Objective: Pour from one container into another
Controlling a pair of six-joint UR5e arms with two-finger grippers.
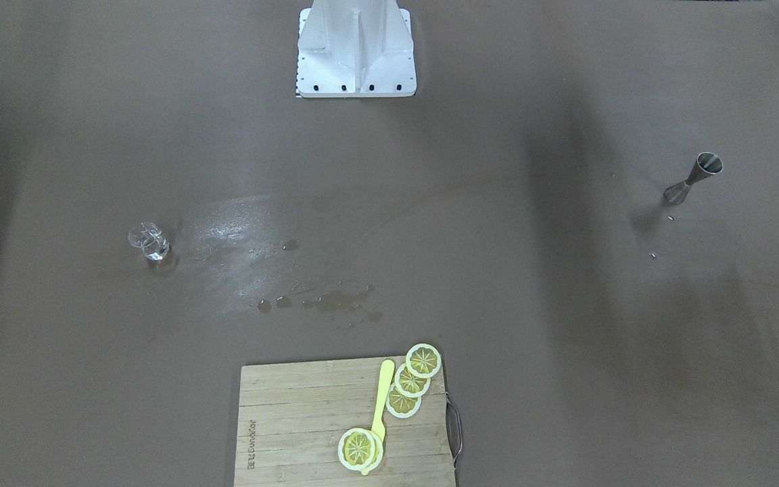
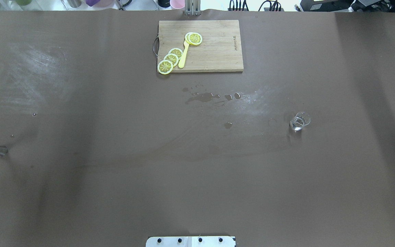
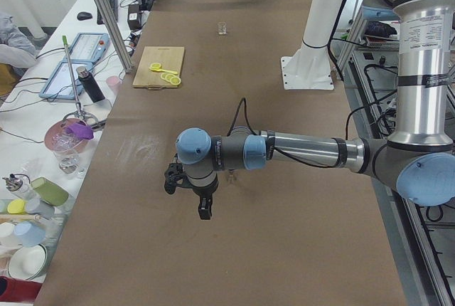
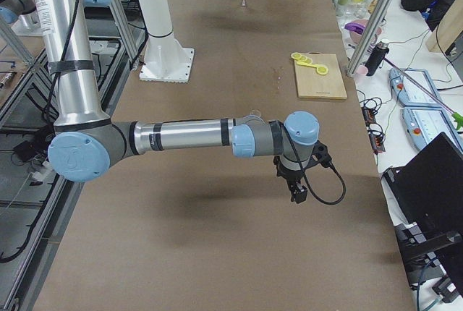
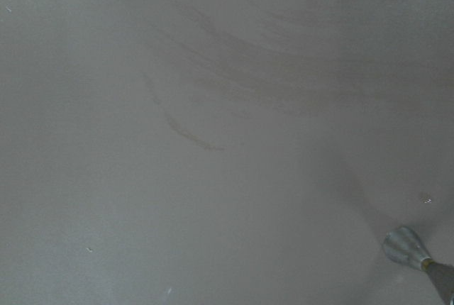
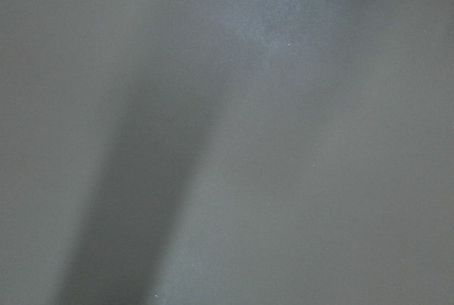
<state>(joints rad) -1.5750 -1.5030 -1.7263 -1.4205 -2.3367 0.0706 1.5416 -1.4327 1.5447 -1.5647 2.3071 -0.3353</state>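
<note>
The brown-covered table fills every view. The left arm reaches out level above the table's left end, and the right arm does the same above the right end. The white base pedestal stands at the robot's edge of the table.

A wooden cutting board lies at the far middle edge, with its metal handle on the robot's left. The left gripper hangs in the air over bare table, and the right gripper hangs likewise. Each shows only from the side, so I cannot tell how far either pair of fingers is spread, and neither grasps anything that I can see.

Patches of spilled liquid lie between the board and the table's middle. On the board lie a yellow plastic utensil and overlapping lemon slices.

The small clear glass stands upright on the robot's right half, well apart from the metal jigger, which stands upright near the table's left end.
</note>
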